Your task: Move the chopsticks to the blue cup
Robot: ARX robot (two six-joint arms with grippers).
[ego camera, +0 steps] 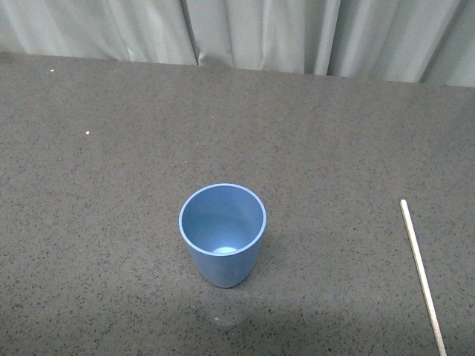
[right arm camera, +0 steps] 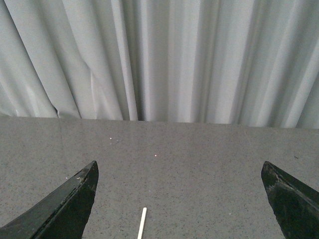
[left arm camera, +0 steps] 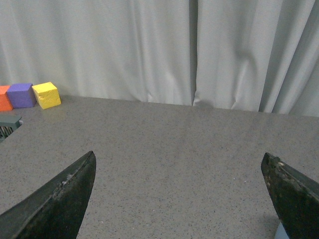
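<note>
The blue cup (ego camera: 223,233) stands upright and empty near the middle of the dark speckled table (ego camera: 111,185). The chopstick (ego camera: 422,274), a thin pale stick, lies flat on the table at the right, running toward the front edge of the view. Neither arm shows in the front view. My left gripper (left arm camera: 178,167) is open and empty over bare table; a sliver of the cup (left arm camera: 280,233) shows beside one finger. My right gripper (right arm camera: 179,172) is open and empty, and the far tip of the chopstick (right arm camera: 142,223) lies between its fingers, closer to one of them.
A grey curtain (ego camera: 297,33) hangs along the table's far edge. In the left wrist view, orange (left arm camera: 4,97), purple (left arm camera: 21,94) and yellow (left arm camera: 46,94) blocks sit at the far side by the curtain, with a dark green object (left arm camera: 9,124) near them.
</note>
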